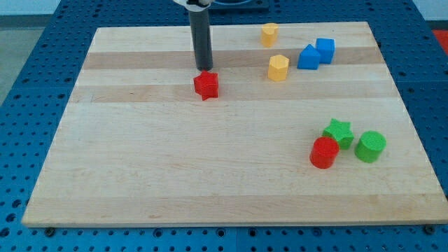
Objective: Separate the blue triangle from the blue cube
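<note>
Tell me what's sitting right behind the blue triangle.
The blue cube sits right behind the blue triangle, touching it toward the view's upper right. The triangle covers the cube's lower left edge.

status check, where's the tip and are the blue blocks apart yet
My tip sits just above the red block, far left of the blues. Blue triangle still against blue cube. Yellow block lies between.

Upright dark rod, entering from the view's top.
My tip (204, 68) down on the surface, near the top edge, left of its middle.
</note>
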Controlling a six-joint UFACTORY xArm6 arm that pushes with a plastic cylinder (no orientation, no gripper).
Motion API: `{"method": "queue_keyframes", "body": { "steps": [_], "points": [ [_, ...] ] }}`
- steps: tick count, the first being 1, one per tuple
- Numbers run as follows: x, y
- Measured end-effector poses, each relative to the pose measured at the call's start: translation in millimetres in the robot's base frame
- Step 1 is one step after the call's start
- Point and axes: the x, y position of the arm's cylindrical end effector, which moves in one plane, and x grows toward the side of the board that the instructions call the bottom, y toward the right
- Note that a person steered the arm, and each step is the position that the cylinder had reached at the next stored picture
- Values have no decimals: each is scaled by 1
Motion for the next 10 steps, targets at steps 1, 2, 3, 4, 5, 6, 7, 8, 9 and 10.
{"method": "queue_keyframes", "body": {
  "steps": [1,2,3,4,5,6,7,8,9,10],
  "points": [
    [9,19],
    [48,-7],
    [67,-2],
    [72,97],
    [68,190],
    [47,307],
    [-9,333],
    [-58,340],
    [-66,390],
    [-88,343]
  ]
}}
